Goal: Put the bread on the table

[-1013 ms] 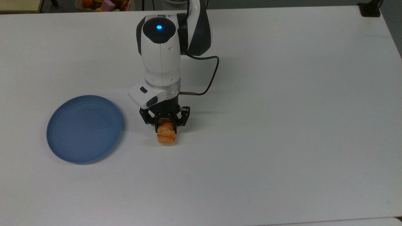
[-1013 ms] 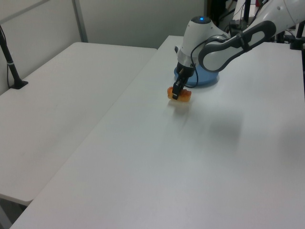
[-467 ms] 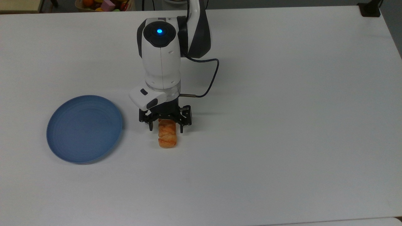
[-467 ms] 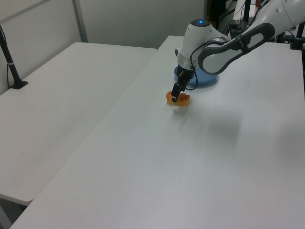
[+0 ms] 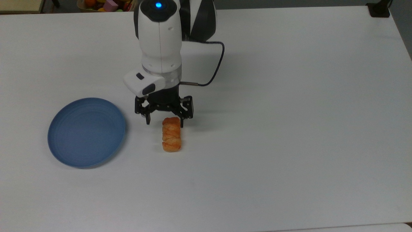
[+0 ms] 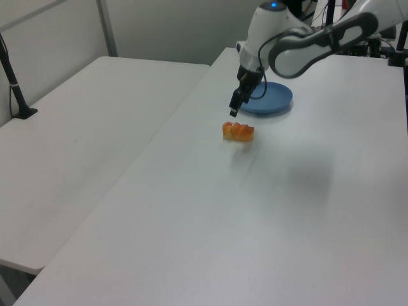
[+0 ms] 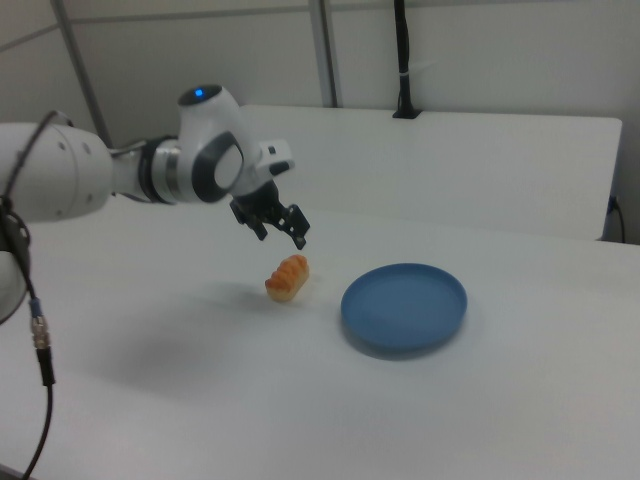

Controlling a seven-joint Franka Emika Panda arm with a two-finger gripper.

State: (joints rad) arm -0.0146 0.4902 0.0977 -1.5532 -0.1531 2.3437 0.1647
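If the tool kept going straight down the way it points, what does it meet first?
Probably the bread lying on the table, at its end nearest the arm. The open tool hangs above that end; depth is uncertain, so it may meet bare tabletop.

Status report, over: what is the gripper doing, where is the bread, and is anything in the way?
Gripper open, above the bread, not touching. Bread lies on the table, beside the blue plate, apart from it. Nothing in the way.

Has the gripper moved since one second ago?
Yes. In the top view the gripper has risen off the bread and drawn toward the table's far edge, fingers open.
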